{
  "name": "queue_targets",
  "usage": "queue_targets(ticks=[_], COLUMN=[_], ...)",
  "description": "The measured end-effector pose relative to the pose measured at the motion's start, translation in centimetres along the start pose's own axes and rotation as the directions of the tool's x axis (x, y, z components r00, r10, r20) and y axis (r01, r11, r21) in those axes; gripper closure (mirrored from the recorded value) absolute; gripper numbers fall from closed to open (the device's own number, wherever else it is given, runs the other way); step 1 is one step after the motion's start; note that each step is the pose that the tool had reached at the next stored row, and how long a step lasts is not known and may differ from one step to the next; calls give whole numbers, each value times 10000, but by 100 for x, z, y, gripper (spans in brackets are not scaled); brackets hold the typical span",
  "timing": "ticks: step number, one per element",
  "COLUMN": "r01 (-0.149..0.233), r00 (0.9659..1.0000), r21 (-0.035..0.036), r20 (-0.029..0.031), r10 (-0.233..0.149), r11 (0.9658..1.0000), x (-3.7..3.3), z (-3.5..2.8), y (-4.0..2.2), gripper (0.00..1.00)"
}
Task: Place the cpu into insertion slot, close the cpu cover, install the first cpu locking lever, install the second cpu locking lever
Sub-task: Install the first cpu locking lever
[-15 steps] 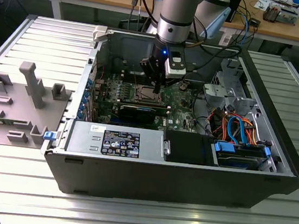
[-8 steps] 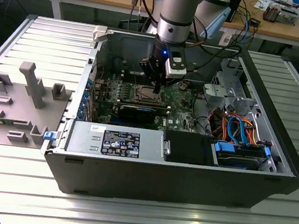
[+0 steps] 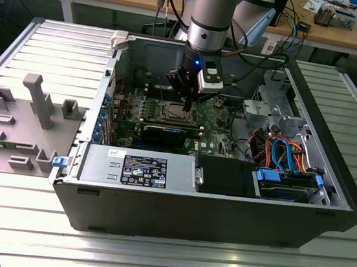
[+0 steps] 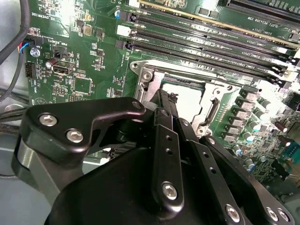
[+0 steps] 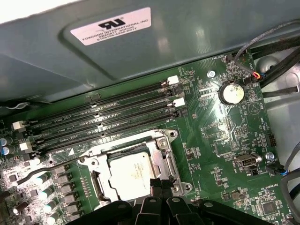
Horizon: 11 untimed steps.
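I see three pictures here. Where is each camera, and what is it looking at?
Exterior view: sits off the arm, looking down into the open computer case; it shows the arm and its gripper lowered over the green motherboard.
Second wrist view: rides on the arm, looking past the black fingers at the socket.
First wrist view: also rides on the arm, looking at the chip in the socket, with finger tips at the edge.
Both wrist views share the chip, the socket and the long black memory slots.
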<state>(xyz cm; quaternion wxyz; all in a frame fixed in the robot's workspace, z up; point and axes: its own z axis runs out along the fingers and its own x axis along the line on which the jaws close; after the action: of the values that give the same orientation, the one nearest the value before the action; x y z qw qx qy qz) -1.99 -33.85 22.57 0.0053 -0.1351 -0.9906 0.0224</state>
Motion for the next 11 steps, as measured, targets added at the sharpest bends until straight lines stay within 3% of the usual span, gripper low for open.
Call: queue_targets(ticks=[11], r01=[187], r00=[9998], r21=[1], r20=[8], r10=[-187], r11=[9998], x=[0], z=[0], y=[0], gripper=[89])
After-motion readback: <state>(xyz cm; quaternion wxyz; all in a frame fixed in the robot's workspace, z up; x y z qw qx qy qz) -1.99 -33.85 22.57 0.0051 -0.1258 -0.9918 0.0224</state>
